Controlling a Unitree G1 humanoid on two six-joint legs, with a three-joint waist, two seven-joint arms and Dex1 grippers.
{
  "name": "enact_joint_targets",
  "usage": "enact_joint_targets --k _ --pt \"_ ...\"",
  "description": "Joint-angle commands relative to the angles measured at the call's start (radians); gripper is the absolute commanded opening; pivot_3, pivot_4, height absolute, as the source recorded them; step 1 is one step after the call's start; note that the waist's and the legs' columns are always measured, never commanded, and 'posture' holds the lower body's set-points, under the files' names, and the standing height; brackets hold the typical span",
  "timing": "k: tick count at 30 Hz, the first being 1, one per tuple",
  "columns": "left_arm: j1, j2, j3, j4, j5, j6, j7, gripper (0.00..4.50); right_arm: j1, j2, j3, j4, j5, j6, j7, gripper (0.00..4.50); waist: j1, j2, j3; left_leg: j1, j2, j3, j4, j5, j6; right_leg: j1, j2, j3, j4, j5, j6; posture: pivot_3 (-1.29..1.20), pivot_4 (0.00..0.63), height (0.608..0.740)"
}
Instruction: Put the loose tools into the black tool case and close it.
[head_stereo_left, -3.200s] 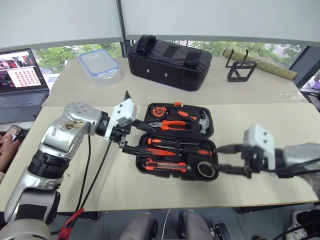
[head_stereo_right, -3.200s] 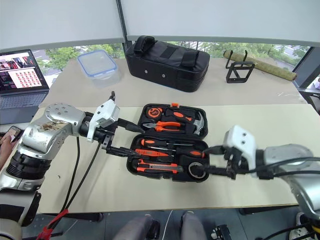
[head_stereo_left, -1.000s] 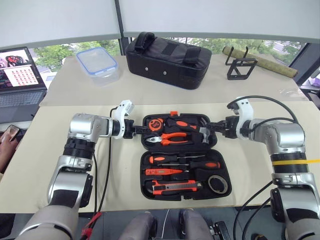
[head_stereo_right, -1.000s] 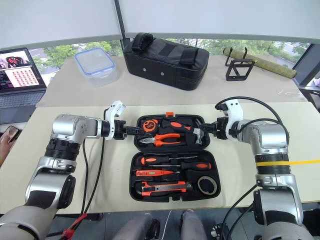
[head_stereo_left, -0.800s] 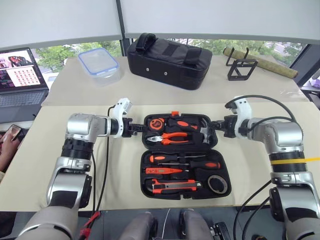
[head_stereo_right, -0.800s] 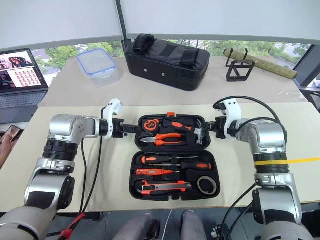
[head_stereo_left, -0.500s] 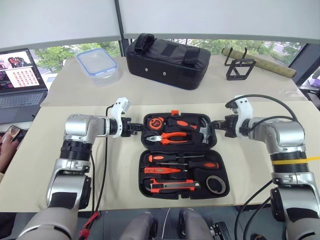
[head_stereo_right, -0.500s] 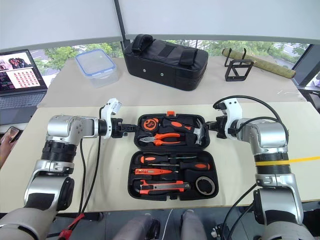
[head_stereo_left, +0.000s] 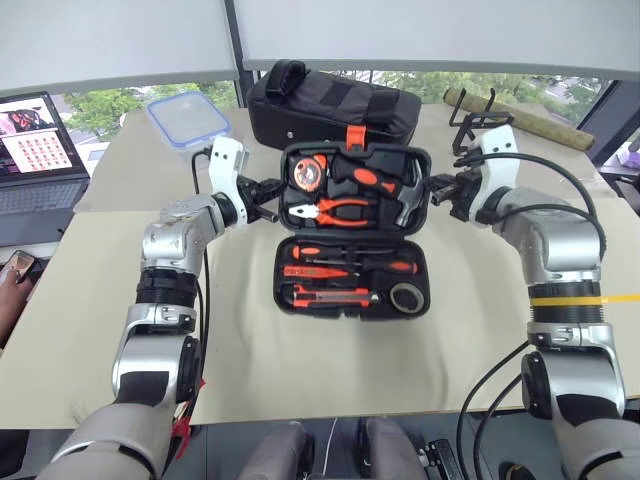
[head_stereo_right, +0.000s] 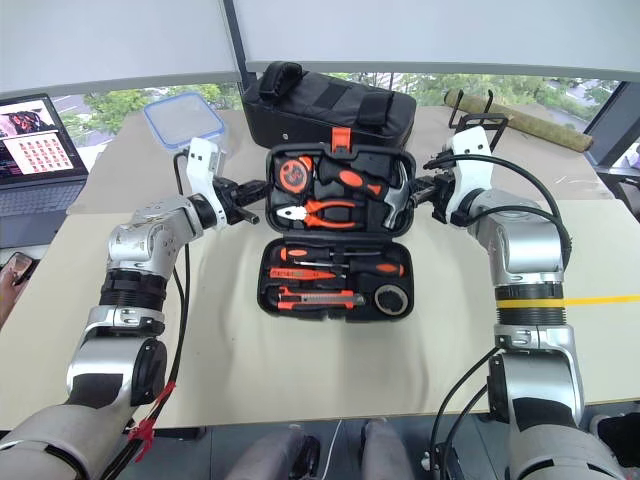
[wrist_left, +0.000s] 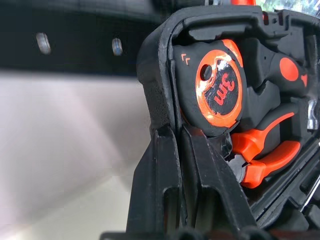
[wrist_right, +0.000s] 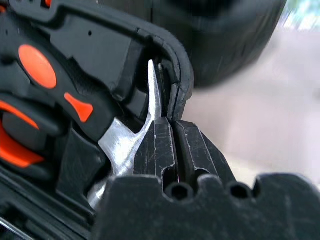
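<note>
tape measure (wrist_left: 218, 85): "3m" | both tools pinch black tool case (head_stereo_left: 352, 300) lid edges

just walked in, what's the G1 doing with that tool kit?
It is closing the flat black hard-plastic tool case. The left gripper and right gripper are each shut on a side edge of the lid, which stands tilted up. The screwdrivers, utility knife and grey tape roll sit in the base's slots.
</note>
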Motion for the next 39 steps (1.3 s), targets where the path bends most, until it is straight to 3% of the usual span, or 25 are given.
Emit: enact_joint_targets --k 1,8,13,15,19,21,22,24,26,27,31,32,34,35,36,37,39 --pt "0.068 -0.02 -0.068 -0.095 0.028 -0.145 -0.064 0.02 0.076 0.031 0.017 -0.143 -0.006 -0.144 0.013 0.04 -0.003 0.0 0.0 0.0 0.0 0.0 0.0 0.0 0.0 0.0 0.0 -0.001 0.0 0.0 0.0 0.0 0.15 0.722" --pt "0.305 0.007 -0.07 -0.35 0.002 -0.111 -0.051 0.02 0.334 0.055 0.012 -0.336 -0.065 -0.328 -0.042 0.04 -0.013 0.001 -0.001 0.003 -0.001 -0.001 -0.003 0.0 0.0 0.001 0.001 -0.001 0.0 0.0 0.0 0.0 0.15 0.722" --pt "0.424 0.043 -0.027 -0.532 -0.055 0.001 -0.012 0.02 0.506 0.034 0.002 -0.476 -0.087 -0.463 -0.022 0.04 -0.011 0.001 -0.001 0.019 0.0 -0.001 -0.006 0.0 0.0 0.016 0.006 0.001 -0.004 0.0 0.0 0.0 0.15 0.722" --pt "0.479 0.07 -0.002 -0.617 -0.091 0.061 -0.005 0.0 0.589 0.016 -0.023 -0.557 -0.048 -0.457 0.008 0.73 -0.011 0.001 -0.002 0.022 0.0 0.0 -0.007 -0.001 0.0 0.016 0.007 0.003 -0.005 0.0 0.0 0.0 0.15 0.722" --pt "0.61 0.206 0.135 -0.801 -0.234 0.261 -0.027 1.29 0.797 -0.094 -0.18 -0.784 0.103 -0.331 0.109 1.96 -0.015 0.003 -0.002 0.024 0.002 0.001 -0.009 -0.001 -0.001 0.015 0.008 0.007 -0.003 -0.001 0.0 0.0 0.15 0.722" --pt "0.67 0.339 0.213 -0.831 -0.329 0.379 -0.121 2.03 0.926 -0.184 -0.308 -0.859 0.227 -0.244 0.224 2.64 -0.013 0.002 -0.001 0.023 0.003 0.001 -0.008 -0.001 -0.001 0.014 0.012 0.008 -0.003 -0.001 -0.001 0.0 0.15 0.722" --pt "0.7 0.41 0.234 -0.824 -0.363 0.415 -0.19 2.39 0.996 -0.222 -0.358 -0.887 0.274 -0.213 0.289 2.71 -0.013 0.002 0.0 0.022 0.002 0.001 -0.007 -0.001 -0.002 0.014 0.013 0.008 -0.003 -0.001 -0.001 0.0 0.15 0.722" --pt "0.741 0.541 0.226 -0.78 -0.39 0.442 -0.318 3.13 1.128 -0.285 -0.422 -0.929 0.342 -0.178 0.404 2.71 -0.008 0.002 0.0 0.024 0.004 0.001 -0.007 -0.002 -0.003 0.015 0.015 0.008 -0.003 -0.002 -0.002 0.0 0.15 0.722" --pt "0.753 0.639 0.191 -0.714 -0.369 0.398 -0.44 3.13 1.243 -0.338 -0.46 -0.961 0.394 -0.128 0.501 2.71 0.001 0.003 -0.001 0.029 0.006 0.001 -0.008 -0.006 -0.005 0.018 0.016 0.008 -0.006 -0.003 -0.003 0.0 0.15 0.722" --pt "0.685 0.654 0.12 -0.632 -0.305 0.341 -0.461 3.13 1.289 -0.361 -0.444 -0.968 0.381 -0.133 0.539 2.71 0.008 0.003 -0.001 0.031 0.006 0.001 -0.009 -0.011 -0.008 0.021 0.016 0.008 -0.007 -0.003 -0.003 0.0 0.15 0.722" --pt "0.402 0.57 -0.084 -0.37 -0.121 0.151 -0.461 3.13 1.282 -0.403 -0.329 -0.951 0.31 -0.143 0.523 2.71 0.04 0.001 0.001 0.044 0.006 0.001 -0.008 -0.015 -0.004 0.037 0.014 0.005 -0.011 -0.004 -0.001 0.0 0.15 0.722" --pt "0.318 0.516 -0.134 -0.292 -0.073 0.108 -0.444 3.17 1.246 -0.402 -0.282 -0.936 0.282 -0.153 0.503 2.31 0.041 -0.001 0.001 0.044 0.006 0.001 -0.008 -0.017 -0.001 0.038 0.014 0.005 -0.014 -0.003 0.0 0.0 0.15 0.722" --pt "0.183 0.415 -0.217 -0.148 0.019 -0.006 -0.421 2.64 1.174 -0.399 -0.193 -0.912 0.229 -0.169 0.476 1.89 0.049 -0.004 0.001 0.045 0.006 0.001 -0.007 -0.014 -0.007 0.04 0.014 0.005 -0.016 -0.001 0.0 0.0 0.15 0.722" --pt "0.135 0.376 -0.245 -0.085 0.054 -0.057 -0.421 2.42 1.137 -0.396 -0.154 -0.9 0.208 -0.171 0.467 1.49 0.051 -0.005 0.001 0.044 0.006 0.001 -0.006 -0.014 -0.007 0.04 0.014 0.005 -0.017 0.0 0.001 0.0 0.15 0.722" --pt "0.091 0.336 -0.273 -0.024 0.087 -0.114 -0.428 1.89 1.097 -0.39 -0.113 -0.886 0.186 -0.17 0.455 1.02 0.05 -0.005 0.001 0.041 0.005 0.002 -0.006 -0.013 -0.008 0.037 0.013 0.005 -0.018 0.001 0.001 0.0 0.15 0.722" --pt "0.056 0.303 -0.296 0.031 0.113 -0.163 -0.432 1.78 1.064 -0.385 -0.078 -0.874 0.166 -0.172 0.445 0.92 0.046 -0.006 0.0 0.041 0.005 0.002 -0.006 -0.013 -0.008 0.037 0.012 0.005 -0.018 0.001 0.001 0.0 0.15 0.722" --pt "-0.009 0.238 -0.333 0.146 0.164 -0.257 -0.432 1.11 0.998 -0.375 -0.012 -0.847 0.133 -0.173 0.433 0.22 0.04 -0.007 0.0 0.032 0.004 0.002 -0.005 -0.013 -0.007 0.032 0.008 0.003 -0.016 0.001 0.001 0.0 0.15 0.722"
